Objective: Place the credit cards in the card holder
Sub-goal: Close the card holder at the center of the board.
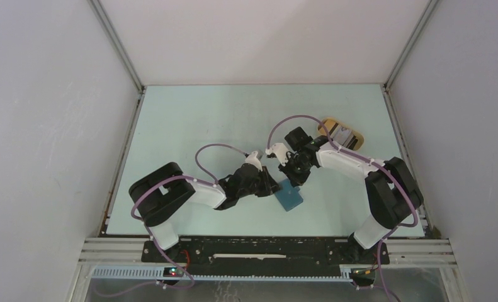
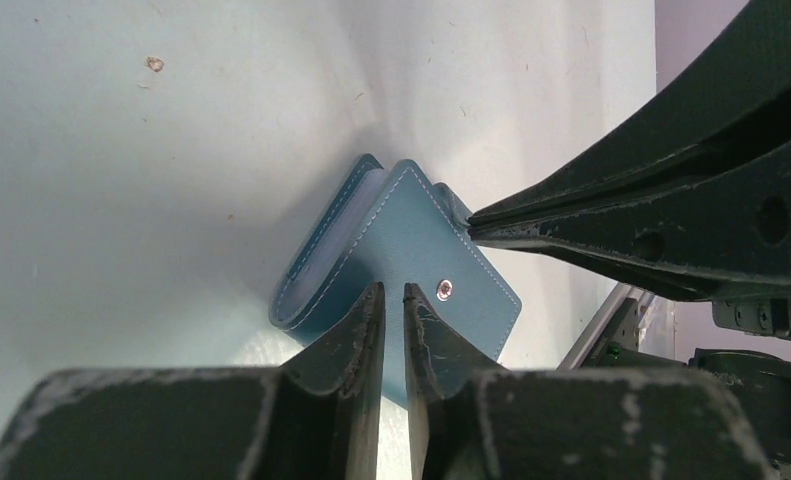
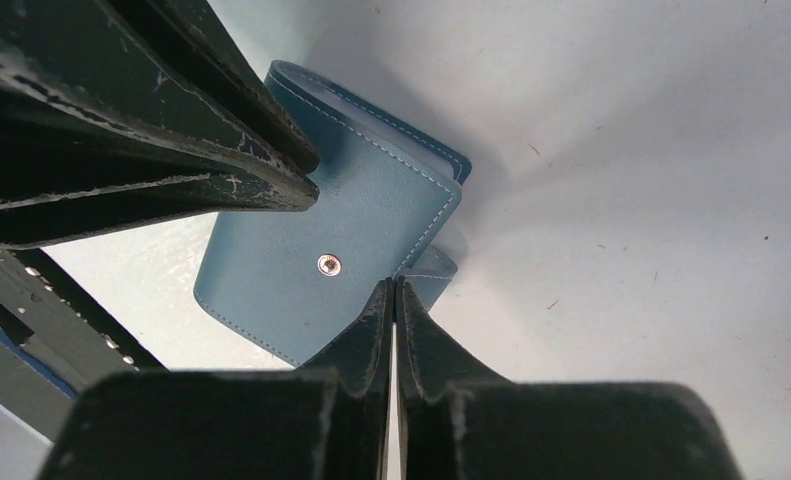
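The card holder (image 1: 290, 197) is a folded teal wallet lying on the table between both grippers. It also shows in the left wrist view (image 2: 401, 245) and the right wrist view (image 3: 301, 260), with its snap stud facing up. My left gripper (image 1: 275, 187) (image 2: 392, 290) has its jaws almost together and its tips rest on the wallet's top face. My right gripper (image 1: 294, 180) (image 3: 393, 286) is shut at the wallet's corner, beside the small snap tab (image 3: 437, 268). The credit cards (image 1: 341, 134) lie whitish-grey on the tan tray at the back right.
The tan oval tray (image 1: 356, 136) sits near the table's far right edge, behind the right arm. Grey walls and metal rails enclose the pale green table (image 1: 189, 119) on three sides. The two grippers' fingertips are very close to each other over the wallet.
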You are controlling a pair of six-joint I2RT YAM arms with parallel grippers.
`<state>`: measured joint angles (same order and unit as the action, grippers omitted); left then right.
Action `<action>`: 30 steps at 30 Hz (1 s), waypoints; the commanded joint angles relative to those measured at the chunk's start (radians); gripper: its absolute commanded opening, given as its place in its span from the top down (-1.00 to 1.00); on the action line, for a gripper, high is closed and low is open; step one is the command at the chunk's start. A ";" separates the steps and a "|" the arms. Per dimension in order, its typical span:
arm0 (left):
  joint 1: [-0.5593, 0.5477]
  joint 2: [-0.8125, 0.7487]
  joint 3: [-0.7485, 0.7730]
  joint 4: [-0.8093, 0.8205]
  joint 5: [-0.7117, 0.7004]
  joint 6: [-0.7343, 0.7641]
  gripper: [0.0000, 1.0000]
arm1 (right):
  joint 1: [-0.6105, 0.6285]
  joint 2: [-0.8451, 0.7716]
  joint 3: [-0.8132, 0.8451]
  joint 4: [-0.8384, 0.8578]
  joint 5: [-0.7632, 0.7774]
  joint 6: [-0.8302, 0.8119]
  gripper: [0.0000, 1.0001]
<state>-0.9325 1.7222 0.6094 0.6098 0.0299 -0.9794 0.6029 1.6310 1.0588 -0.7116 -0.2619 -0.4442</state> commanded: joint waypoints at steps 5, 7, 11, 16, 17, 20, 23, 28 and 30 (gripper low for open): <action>-0.007 -0.034 -0.022 -0.015 -0.027 0.002 0.66 | -0.055 -0.074 -0.003 -0.021 -0.122 0.000 1.00; -0.009 -0.029 -0.019 -0.012 -0.028 0.002 0.65 | -0.071 -0.082 0.001 -0.022 -0.146 0.004 1.00; -0.015 -0.007 0.001 -0.012 -0.024 0.000 0.66 | -0.089 -0.089 0.001 -0.013 -0.157 0.014 1.00; -0.020 0.026 0.027 -0.011 -0.019 -0.005 0.69 | -0.083 -0.045 0.003 -0.023 -0.204 0.018 1.00; -0.020 0.029 0.027 -0.009 -0.020 -0.006 0.70 | -0.077 -0.036 0.003 -0.024 -0.210 0.018 1.00; -0.023 0.034 0.028 -0.002 -0.021 -0.010 0.71 | -0.062 -0.012 0.003 -0.027 -0.215 0.017 1.00; -0.025 0.038 0.027 0.006 -0.019 -0.013 0.72 | -0.053 0.006 0.001 -0.031 -0.222 0.017 1.00; -0.026 0.029 0.016 0.025 -0.019 -0.017 0.73 | -0.045 0.039 -0.006 -0.030 -0.224 0.025 1.00; -0.026 0.019 0.009 0.036 -0.016 -0.018 0.72 | -0.046 0.048 -0.009 -0.029 -0.228 0.030 1.00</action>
<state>-0.9482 1.7370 0.6102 0.6338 0.0204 -0.9947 0.5468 1.6585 1.0584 -0.7330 -0.4553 -0.4385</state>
